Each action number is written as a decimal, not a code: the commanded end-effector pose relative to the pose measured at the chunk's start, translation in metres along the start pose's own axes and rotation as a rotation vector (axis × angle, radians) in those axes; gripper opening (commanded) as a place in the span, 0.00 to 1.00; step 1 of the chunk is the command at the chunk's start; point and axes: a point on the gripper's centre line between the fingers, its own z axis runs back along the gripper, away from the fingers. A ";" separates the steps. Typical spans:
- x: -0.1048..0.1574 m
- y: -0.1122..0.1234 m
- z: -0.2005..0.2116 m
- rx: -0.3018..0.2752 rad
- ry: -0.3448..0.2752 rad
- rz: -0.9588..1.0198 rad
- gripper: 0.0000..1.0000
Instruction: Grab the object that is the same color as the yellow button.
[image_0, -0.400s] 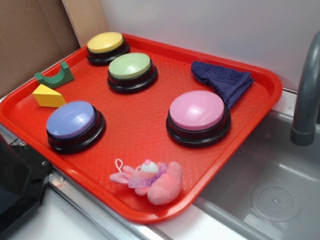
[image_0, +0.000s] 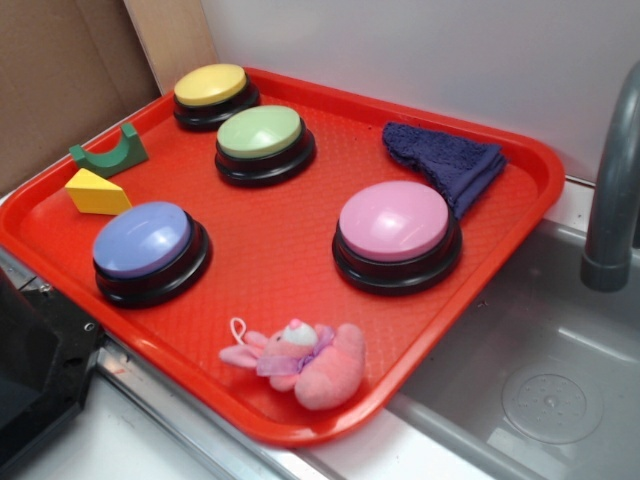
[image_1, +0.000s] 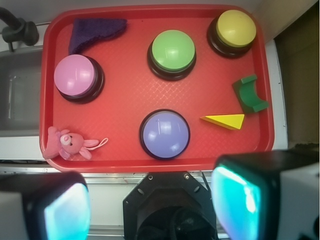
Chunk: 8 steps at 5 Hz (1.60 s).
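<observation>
Item: yellow wedge block (image_1: 225, 121), lying flat on the red tray (image_1: 130, 102) at right of centre in the wrist view, just below the green arch block (image_1: 248, 95) and right of the purple button (image_1: 165, 133); apart from both. Colour reference: yellow button (image_1: 235, 29), upper right corner. Gripper (image_1: 150, 202): spread wide, high above the tray's near edge, holding nothing. Handling note: the approach likely calls for travel toward frame right, then descent with the fingers across the wedge's narrow width, clear of the arch block; sloped faces may slip, so closing low on the flat sides seems wise.
</observation>
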 end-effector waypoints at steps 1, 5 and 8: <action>0.014 0.021 -0.013 -0.049 -0.072 0.345 1.00; 0.033 0.093 -0.101 0.078 -0.305 1.284 1.00; 0.029 0.130 -0.163 0.273 -0.304 1.436 1.00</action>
